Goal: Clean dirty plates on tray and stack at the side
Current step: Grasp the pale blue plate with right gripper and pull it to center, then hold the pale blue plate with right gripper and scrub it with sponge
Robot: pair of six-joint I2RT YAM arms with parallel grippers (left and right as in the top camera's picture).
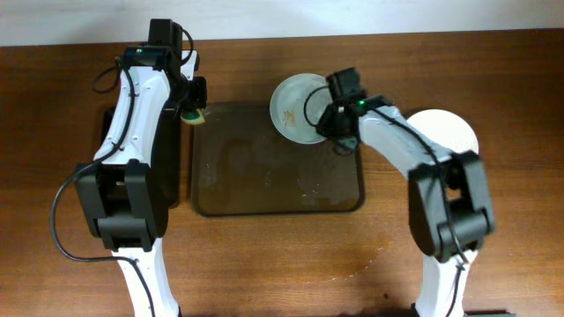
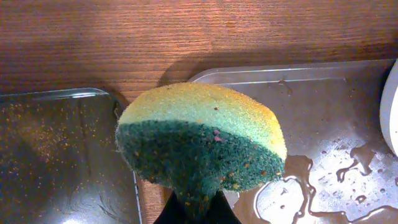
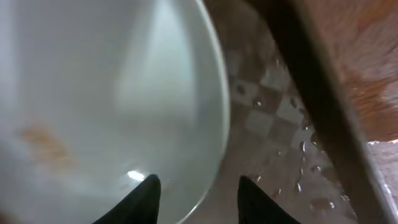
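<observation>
Finds the dirty plate (image 1: 295, 107) over the far right corner of the brown tray (image 1: 264, 189), overhanging its far rim, with an orange-brown smear (image 3: 46, 146) on the inner face. Looks straddled at its right edge by the right gripper (image 3: 202, 196): one finger (image 3: 149, 196) on the inside of the plate, the other outside and under the rim, but not yet closed on the plate as far as can be judged. Puts another white plate (image 1: 454, 132) on the table just right of the tray, partly hidden behind that arm. Places the sponge (image 2: 199, 137), yellow foam over green scouring pad, clamped in the left gripper (image 1: 192, 111) at the tray's far left corner, above the gap between the wet brown tray and the black tray (image 2: 56, 149). Turns on one relation: plate lying to the right of the sponge along the tray's far edge, well apart, soiled face upward. Probably calls for a rightward reach by the left arm, or a leftward carry of the plate, to bring scourer onto smear.
</observation>
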